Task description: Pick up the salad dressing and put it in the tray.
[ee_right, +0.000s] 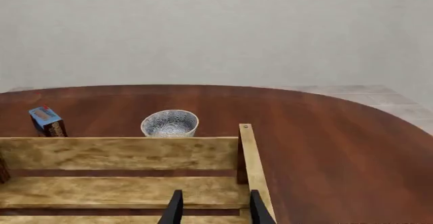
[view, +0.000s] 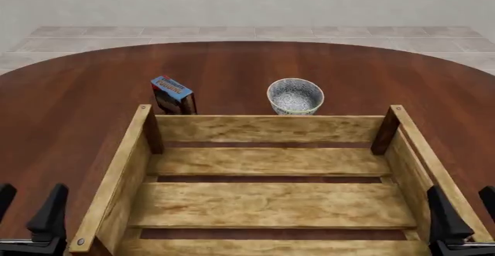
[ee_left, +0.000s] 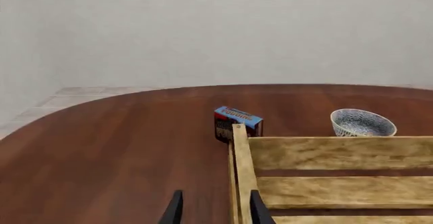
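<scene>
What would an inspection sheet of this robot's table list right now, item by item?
Surface: round dark-wood table.
Job's things: tray is a light-wood crate with nothing in it; salad dressing not seen in any view.
Clutter: blue-topped box and speckled bowl stand beyond the tray's far wall, apart from each other.
Grippers: left gripper and right gripper both open, holding nothing, at the tray's near corners.
Cables: nothing seen.
Surroundings: tiled floor, plain grey wall.

left gripper [view: 27,207] — fingers apart | right gripper [view: 464,207] — fingers apart
</scene>
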`<move>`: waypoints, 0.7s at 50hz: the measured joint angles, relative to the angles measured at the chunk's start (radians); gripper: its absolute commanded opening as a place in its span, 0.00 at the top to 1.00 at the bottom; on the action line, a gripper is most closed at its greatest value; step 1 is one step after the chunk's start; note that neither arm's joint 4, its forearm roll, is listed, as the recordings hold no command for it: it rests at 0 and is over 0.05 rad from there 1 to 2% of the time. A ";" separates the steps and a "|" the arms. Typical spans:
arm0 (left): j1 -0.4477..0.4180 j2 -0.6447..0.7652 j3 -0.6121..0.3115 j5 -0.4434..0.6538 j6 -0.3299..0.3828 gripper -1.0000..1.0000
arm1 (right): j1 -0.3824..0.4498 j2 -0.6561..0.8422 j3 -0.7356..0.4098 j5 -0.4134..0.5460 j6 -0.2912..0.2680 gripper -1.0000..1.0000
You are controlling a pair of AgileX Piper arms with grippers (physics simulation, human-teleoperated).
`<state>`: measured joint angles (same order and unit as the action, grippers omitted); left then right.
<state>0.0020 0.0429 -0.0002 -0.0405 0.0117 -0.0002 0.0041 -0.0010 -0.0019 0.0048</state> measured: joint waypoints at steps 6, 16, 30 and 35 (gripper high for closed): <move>0.001 0.052 0.000 -0.044 0.011 0.00 | 0.000 0.003 -0.001 -0.001 0.003 0.00; -0.014 0.067 -0.099 0.081 0.026 0.00 | 0.000 0.002 -0.003 0.002 0.007 0.00; 0.030 0.132 -0.525 0.575 0.049 0.00 | 0.001 0.001 -0.005 0.005 0.007 0.00; 0.078 0.175 -0.706 0.805 0.076 0.00 | 0.001 0.001 -0.006 0.007 0.007 0.00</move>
<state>0.0799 0.2175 -0.7060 0.7641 0.0876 0.0010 0.0047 -0.0073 0.0050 0.0122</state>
